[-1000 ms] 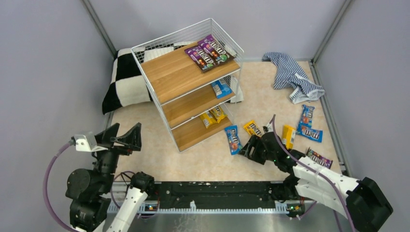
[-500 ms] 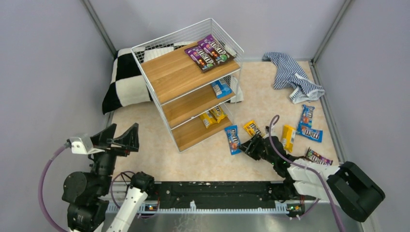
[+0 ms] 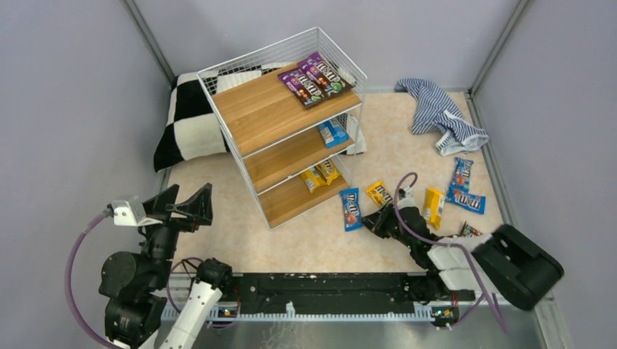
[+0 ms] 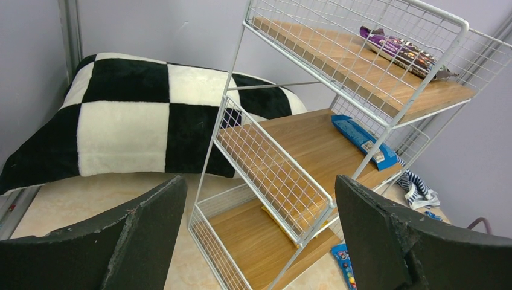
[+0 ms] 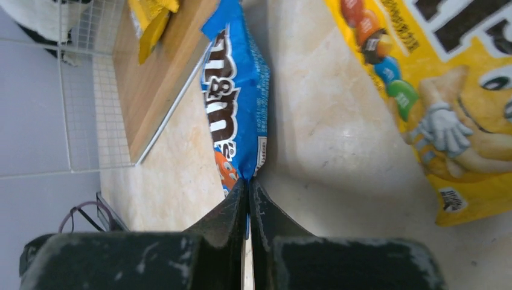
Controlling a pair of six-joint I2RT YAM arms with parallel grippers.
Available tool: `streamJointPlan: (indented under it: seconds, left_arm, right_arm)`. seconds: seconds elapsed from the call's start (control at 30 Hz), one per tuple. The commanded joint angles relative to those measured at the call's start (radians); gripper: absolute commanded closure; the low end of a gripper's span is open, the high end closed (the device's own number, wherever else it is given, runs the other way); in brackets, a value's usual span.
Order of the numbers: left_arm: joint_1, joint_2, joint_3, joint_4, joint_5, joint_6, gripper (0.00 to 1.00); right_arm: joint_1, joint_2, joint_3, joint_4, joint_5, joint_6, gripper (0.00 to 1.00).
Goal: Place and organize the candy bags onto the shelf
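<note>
While the right gripper [image 5: 247, 185] is clamped on the near end of the glossy blue rectangular candy bag [image 5: 236, 103], the bag's long axis runs straight ahead, beside the white wire-and-wood shelf [image 5: 154, 84] ahead-left (the left gripper [image 3: 182, 206], spread wide, hangs well apart).

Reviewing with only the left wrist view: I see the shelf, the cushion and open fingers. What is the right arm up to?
Observer: The right gripper is shut on one end of a blue candy bag beside the shelf's bottom board.
Operator: Other bags on the floor?
Observer: Yes. In the top view a yellow bag lies next to it, with a second yellow bag and two more blue bags further right.
</note>
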Motion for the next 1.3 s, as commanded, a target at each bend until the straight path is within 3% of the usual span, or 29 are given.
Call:
streamJointPlan:
  seconds: [0.0, 0.13, 0.2, 0.3, 0.43, 0.53, 0.63, 0.73, 1.03, 1.27]
  left_arm:
    - [-0.004, 0.031, 0.0, 0.044, 0.01, 0.0, 0.02]
    - [-0.003, 0.027, -0.026, 0.061, -0.01, 0.011, 0.02]
    - [-0.004, 0.03, -0.035, 0.078, -0.017, 0.02, 0.02]
    - [-0.003, 0.041, -0.041, 0.092, -0.014, 0.032, 0.02]
    - [-0.004, 0.061, -0.043, 0.098, 0.001, 0.028, 0.02]
    - [-0.004, 0.063, -0.042, 0.098, 0.033, -0.001, 0.02]
    - [-0.003, 0.056, -0.029, 0.085, 0.052, -0.033, 0.02]
    - [-0.004, 0.041, -0.006, 0.059, 0.053, -0.036, 0.02]
    - [-0.004, 0.004, 0.076, -0.023, -0.022, -0.007, 0.02]
    - [-0.003, 0.004, 0.097, -0.041, -0.03, -0.001, 0.02]
  right_arm:
    - [-0.005, -0.273, 0.06, -0.314, -0.065, -0.094, 1.0]
    - [-0.006, -0.628, 0.199, -0.897, -0.077, -0.235, 1.0]
    - [-0.007, -0.732, 0.3, -1.126, -0.097, -0.304, 1.0]
    - [-0.007, -0.762, 0.452, -1.273, -0.256, -0.376, 1.0]
    - [-0.007, -0.657, 0.741, -1.408, -0.467, -0.466, 1.0]
    - [-0.007, -0.591, 0.888, -1.372, -0.56, -0.467, 1.0]
    - [-0.005, -0.516, 0.917, -1.166, -0.687, -0.386, 1.0]
    - [0.013, -0.448, 0.931, -1.0, -0.706, -0.348, 1.0]
    - [0.145, -0.185, 1.074, -0.894, -0.402, -0.442, 1.0]
    - [0.153, -0.111, 1.095, -0.855, -0.218, -0.437, 1.0]
